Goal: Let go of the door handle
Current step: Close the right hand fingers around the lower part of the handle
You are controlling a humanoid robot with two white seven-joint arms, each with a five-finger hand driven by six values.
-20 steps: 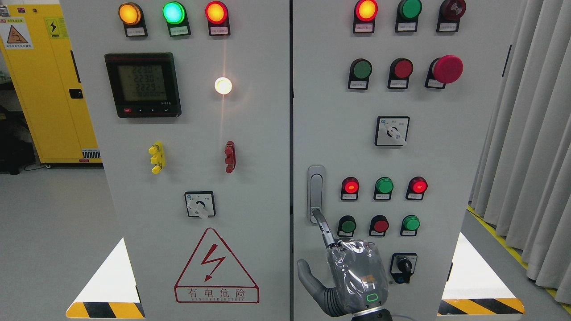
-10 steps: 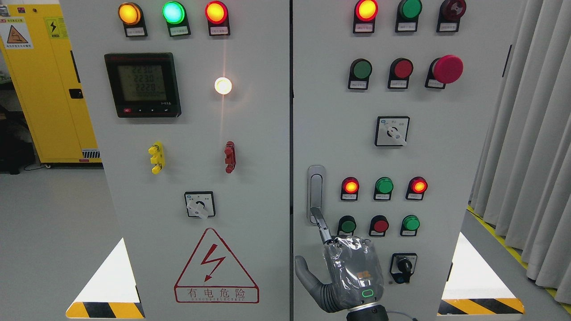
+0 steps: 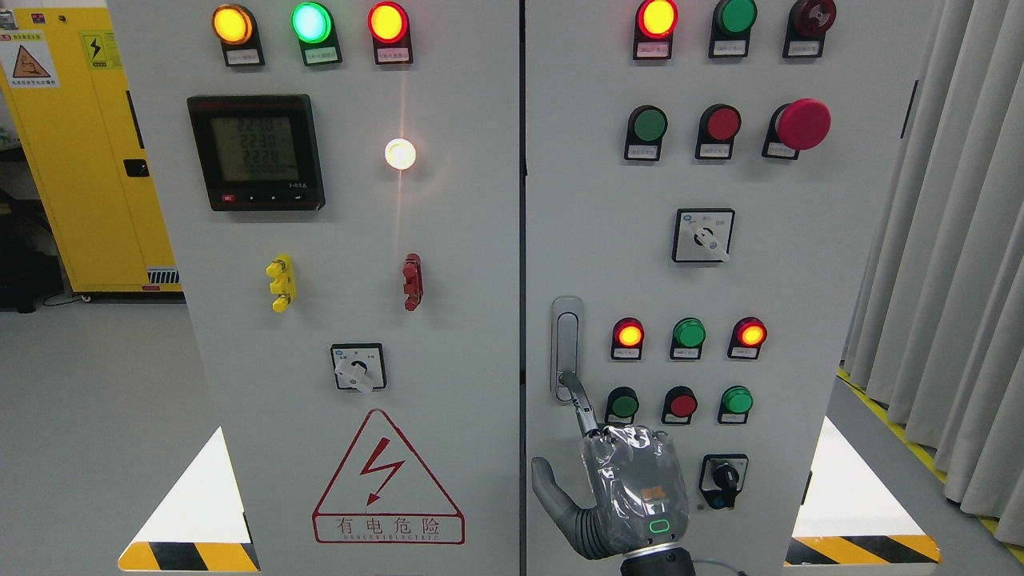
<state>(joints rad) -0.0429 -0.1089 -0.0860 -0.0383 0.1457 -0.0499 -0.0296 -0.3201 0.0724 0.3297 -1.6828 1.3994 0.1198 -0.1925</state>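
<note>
Head view shows the right hand in its clear plastic cover, one finger stretched up touching the bottom of the long silver door handle near the grey cabinet door's left edge. Other fingers curl, holding nothing.

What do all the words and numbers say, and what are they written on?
"有电危险": under the lightning bolt in the red warning triangle on the left door.
"2230", "2230", "2228": roughly, on the black meter screen; the digits are blurry.
Small tags under the lamps and buttons: too small to read.
Stickers on the yellow cabinet: a warning triangle and a lightning sign, words too small to read.
</note>
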